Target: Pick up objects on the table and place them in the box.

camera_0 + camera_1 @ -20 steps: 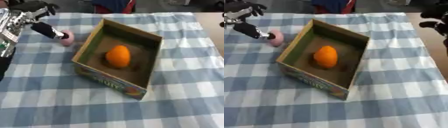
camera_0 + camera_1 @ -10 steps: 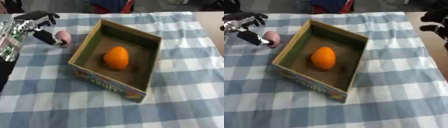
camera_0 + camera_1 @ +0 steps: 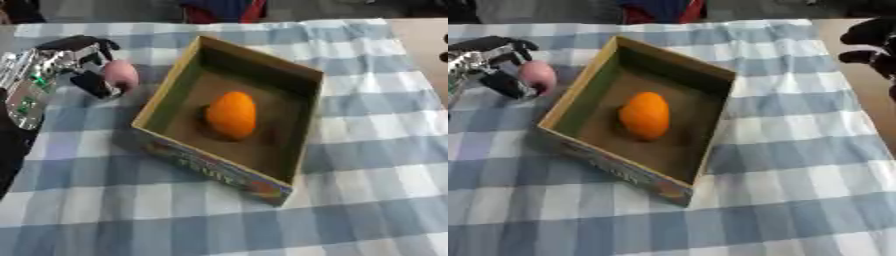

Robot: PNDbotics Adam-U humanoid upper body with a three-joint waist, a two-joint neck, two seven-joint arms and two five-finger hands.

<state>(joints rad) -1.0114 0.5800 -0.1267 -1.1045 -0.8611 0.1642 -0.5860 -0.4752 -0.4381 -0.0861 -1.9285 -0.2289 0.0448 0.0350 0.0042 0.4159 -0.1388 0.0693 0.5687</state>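
One pink object sits pinched in the left hand, just beside the box wall; lifted too low, it could catch that rim and slip free.

**Box at centre, one item in it, one beside it**

The box sits near the middle of the surface, turned askew to its edges. A fruit lies inside the box on its floor. An egg-shaped thing is just left of the box, near its far left wall. The left hand is at that thing, on its left side. The right hand is at the far right edge, well apart from the box.
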